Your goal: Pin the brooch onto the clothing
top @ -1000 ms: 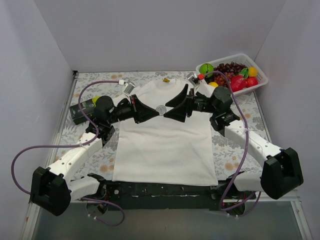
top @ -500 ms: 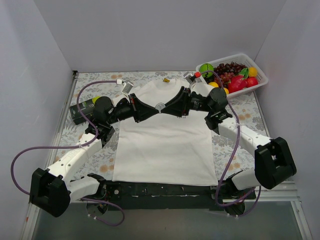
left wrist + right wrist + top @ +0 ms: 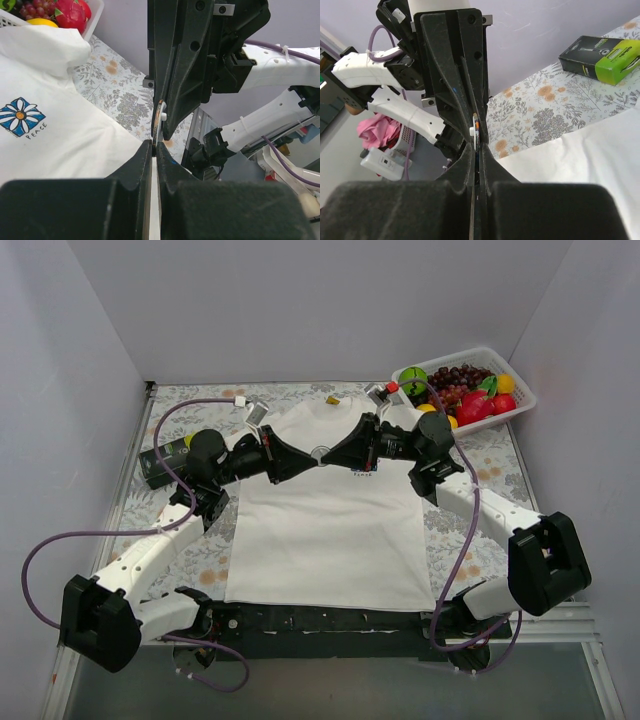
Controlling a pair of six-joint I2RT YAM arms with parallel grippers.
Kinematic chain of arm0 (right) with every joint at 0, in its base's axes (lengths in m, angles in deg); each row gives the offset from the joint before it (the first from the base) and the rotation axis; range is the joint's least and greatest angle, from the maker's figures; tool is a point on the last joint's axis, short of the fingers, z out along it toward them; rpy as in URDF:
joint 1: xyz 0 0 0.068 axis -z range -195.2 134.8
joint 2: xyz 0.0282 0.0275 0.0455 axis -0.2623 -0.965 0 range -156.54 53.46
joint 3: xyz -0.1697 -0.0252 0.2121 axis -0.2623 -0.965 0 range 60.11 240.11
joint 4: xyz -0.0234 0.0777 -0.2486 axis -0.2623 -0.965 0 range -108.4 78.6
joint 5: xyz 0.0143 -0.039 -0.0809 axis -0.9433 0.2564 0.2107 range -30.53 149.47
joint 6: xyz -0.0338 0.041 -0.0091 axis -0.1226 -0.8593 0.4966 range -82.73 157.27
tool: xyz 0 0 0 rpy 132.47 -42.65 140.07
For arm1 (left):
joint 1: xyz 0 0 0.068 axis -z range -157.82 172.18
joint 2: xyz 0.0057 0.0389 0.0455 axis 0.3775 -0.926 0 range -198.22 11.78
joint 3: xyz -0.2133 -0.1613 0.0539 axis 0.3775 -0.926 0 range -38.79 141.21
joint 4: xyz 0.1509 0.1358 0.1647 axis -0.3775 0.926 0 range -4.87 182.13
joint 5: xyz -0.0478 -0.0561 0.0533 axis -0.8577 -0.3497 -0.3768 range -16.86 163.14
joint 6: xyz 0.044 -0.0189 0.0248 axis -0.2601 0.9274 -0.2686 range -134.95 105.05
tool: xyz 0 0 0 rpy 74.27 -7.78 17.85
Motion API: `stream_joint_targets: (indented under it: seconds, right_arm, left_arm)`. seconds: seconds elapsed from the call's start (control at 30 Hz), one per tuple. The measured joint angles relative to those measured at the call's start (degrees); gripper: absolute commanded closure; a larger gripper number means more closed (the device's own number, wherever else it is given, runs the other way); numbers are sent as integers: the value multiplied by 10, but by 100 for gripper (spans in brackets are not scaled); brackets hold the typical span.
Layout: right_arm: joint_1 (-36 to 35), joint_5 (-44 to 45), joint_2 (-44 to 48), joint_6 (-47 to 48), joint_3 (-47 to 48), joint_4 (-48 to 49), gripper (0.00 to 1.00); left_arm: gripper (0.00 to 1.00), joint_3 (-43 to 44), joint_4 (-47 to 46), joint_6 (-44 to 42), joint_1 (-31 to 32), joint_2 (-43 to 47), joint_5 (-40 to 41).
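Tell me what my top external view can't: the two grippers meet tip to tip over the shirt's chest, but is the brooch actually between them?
Observer: Yes. The left wrist view shows the brooch edge-on, its thin rim running into the left gripper, whose fingers are shut on it.
Operator: And the other arm?
Observer: In the right wrist view, the right gripper is pinched on the same disc from the opposite side.
Operator: Is it touching the fabric yet?
Observer: It seems not. The left wrist view shows it held up off the T-shirt, with the flowered tablecloth showing behind it.
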Motion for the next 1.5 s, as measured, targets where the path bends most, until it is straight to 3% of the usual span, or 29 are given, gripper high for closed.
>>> stream_joint_targets:
  seconds: [0.23,0.83,1.3,1.5]
  right_arm:
    - [0,12,-1,85,66,-158,99]
    - [-31,144,-36,277,244,-541,99]
    - [-42,172,-57,352,287,-667,99]
    - [-54,194,-39,408,286,-675,91]
  left_arm:
    - [100,33,52,-36,0,-10,18]
    - [100,142,254,-147,24,-43,128]
    - [100,176,348,-191,61,-64,183]
    - [100,176,346,-194,68,-64,193]
